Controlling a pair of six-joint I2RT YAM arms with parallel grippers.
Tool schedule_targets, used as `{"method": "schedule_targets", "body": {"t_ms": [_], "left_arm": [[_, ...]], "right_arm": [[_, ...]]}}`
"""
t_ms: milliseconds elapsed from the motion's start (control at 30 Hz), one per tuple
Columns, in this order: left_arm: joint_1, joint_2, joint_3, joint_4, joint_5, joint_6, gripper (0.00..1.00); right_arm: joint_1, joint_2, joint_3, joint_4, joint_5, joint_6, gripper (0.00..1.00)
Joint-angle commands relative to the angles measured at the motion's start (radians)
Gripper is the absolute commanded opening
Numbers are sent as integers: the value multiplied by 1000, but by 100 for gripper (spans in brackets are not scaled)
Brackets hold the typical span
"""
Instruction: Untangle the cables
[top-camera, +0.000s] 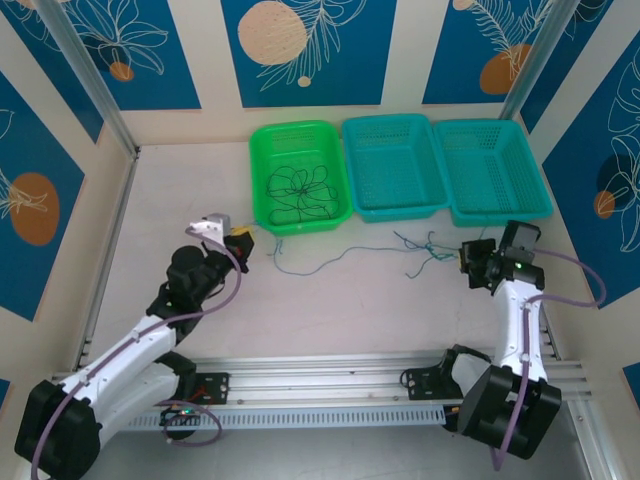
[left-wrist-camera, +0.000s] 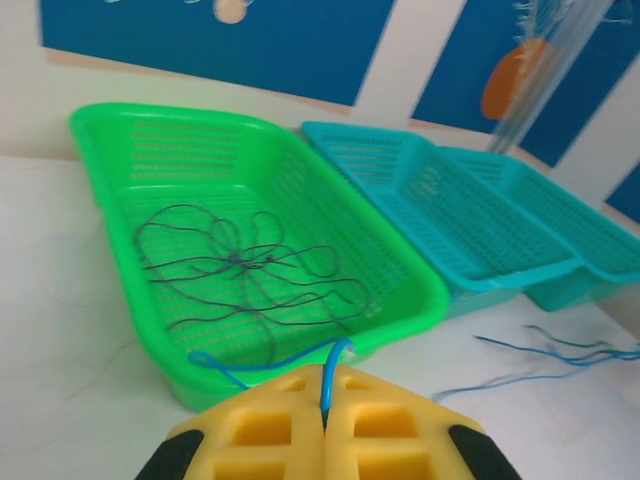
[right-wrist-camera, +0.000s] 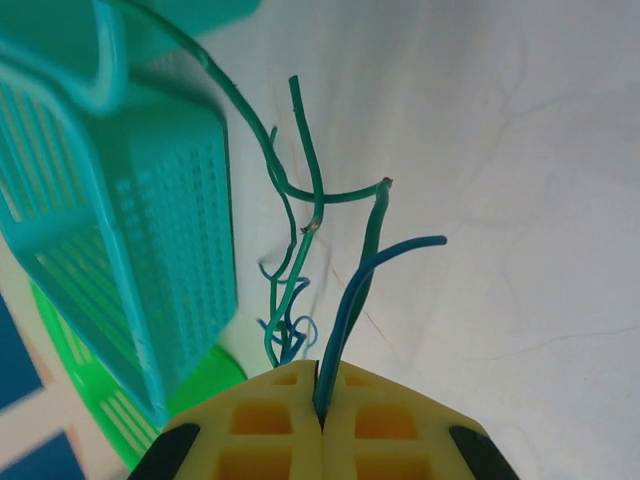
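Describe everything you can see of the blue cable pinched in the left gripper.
The blue cable is a thin, flexible strand with a plastic-looking bright blue coat. The left gripper is shut on it, its yellow pads pinching it. Above the pinch it curves over in a low arc to a small loop, in front of the green basket's near wall. In the top view a blue strand trails rightward across the white table; probably the same cable.

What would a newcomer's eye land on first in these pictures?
The bright green basket at the back of the table, with a tangle of dark wires inside. In front, the left gripper pinches a blue wire, and the right gripper pinches blue and green strands.
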Motion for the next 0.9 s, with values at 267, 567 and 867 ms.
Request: {"method": "schedule_targets", "body": {"t_ms": [267,567,867], "left_arm": [[-59,115,405,6,327,-18,0],[-118,525,838,-3,316,59,0],[-151,1047,1291,-1,338,82,0]], "right_arm": [[344,-4,-196,107,40,-102,0],[352,-88,-191,52,20,-129,0],[353,-156,-177,3,25,-130,0]]}}
